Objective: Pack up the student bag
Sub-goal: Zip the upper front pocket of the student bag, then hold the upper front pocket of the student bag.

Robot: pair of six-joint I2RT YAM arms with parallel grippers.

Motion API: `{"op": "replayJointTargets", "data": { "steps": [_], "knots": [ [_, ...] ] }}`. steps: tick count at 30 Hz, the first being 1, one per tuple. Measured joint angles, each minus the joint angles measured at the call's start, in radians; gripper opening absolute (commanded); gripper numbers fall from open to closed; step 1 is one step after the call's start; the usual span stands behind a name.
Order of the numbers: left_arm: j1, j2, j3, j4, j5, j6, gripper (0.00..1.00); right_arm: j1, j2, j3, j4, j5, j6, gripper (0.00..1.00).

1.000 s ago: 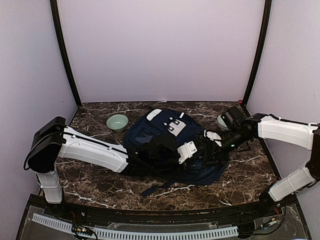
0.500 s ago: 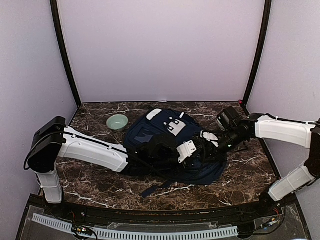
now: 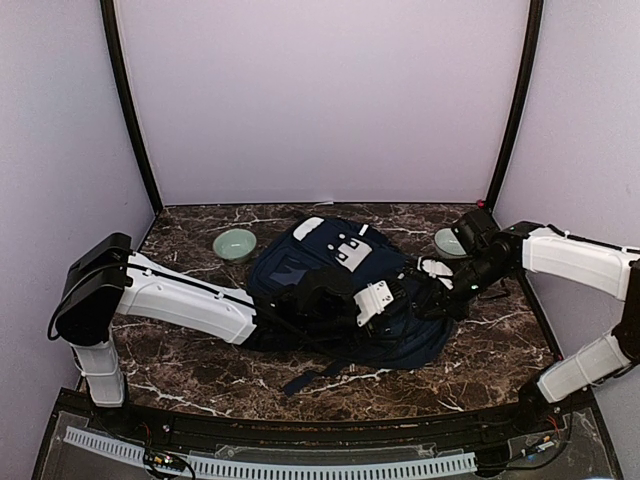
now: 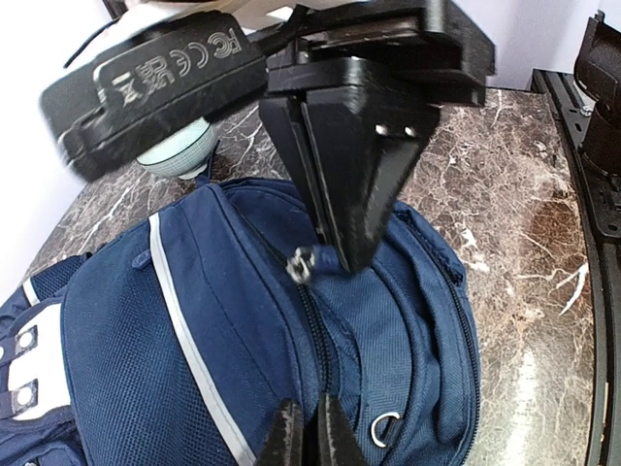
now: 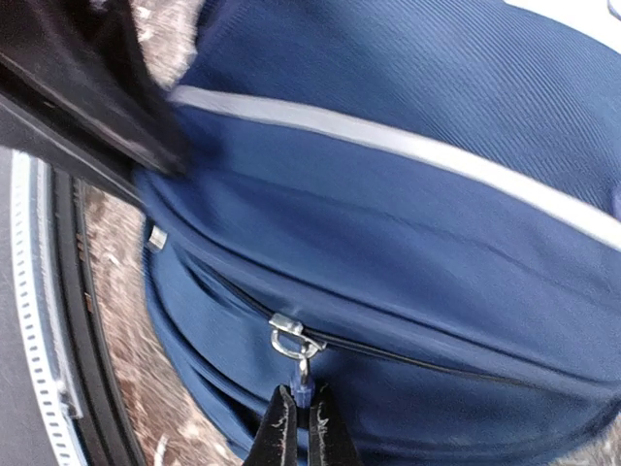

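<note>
The student bag (image 3: 320, 262), navy with white stripes and a white slotted patch, lies flat in the middle of the marble table. My left gripper (image 4: 303, 434) is shut on the bag's fabric beside a closed zip line, and it also shows in the top view (image 3: 403, 300). My right gripper (image 5: 296, 427) is shut on the small blue tab of a silver zip pull (image 5: 303, 374) hanging from the slider (image 5: 294, 335). In the left wrist view the right gripper (image 4: 354, 260) points down at that zip pull (image 4: 303, 264). The two grippers meet at the bag's right end (image 3: 428, 297).
A pale green bowl (image 3: 235, 245) sits left of the bag at the back. A second bowl (image 3: 446, 242) sits behind my right wrist; it also shows in the left wrist view. Dark straps (image 3: 310, 378) trail toward the near edge. A black rail (image 5: 73, 320) borders the table.
My right wrist swung left, then back right and slightly nearer, now holding the zip pull. My left arm and the bag have stayed put.
</note>
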Motion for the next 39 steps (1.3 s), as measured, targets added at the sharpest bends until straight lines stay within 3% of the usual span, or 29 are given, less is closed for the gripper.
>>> {"op": "replayJointTargets", "data": {
  "steps": [12,21,22,24,26,33,39],
  "knots": [
    [-0.019,-0.064,-0.079,-0.037,0.048,-0.012,0.0,-0.152,0.085,0.004,-0.036,0.051,-0.105,0.0],
    [-0.076,-0.244,-0.235,-0.148,-0.027,-0.099,0.0,-0.103,0.106,0.028,-0.1,0.047,-0.119,0.0],
    [-0.08,-0.275,-0.261,-0.164,-0.042,-0.117,0.03,-0.071,0.104,0.028,-0.105,0.05,-0.112,0.0],
    [-0.085,-0.344,-0.315,-0.206,-0.076,-0.155,0.26,0.008,0.093,0.028,-0.105,0.068,-0.093,0.0],
    [-0.089,-0.406,-0.352,-0.265,-0.097,-0.189,0.36,0.077,0.084,0.028,-0.101,0.078,-0.072,0.0],
    [-0.108,-0.443,-0.315,-0.423,-0.114,-0.235,0.44,0.21,0.081,0.072,-0.103,0.118,0.0,0.0],
    [-0.117,-0.193,-0.06,-0.376,-0.103,-0.157,0.45,0.23,0.08,0.08,-0.105,0.124,0.035,0.0]
  ]
}}
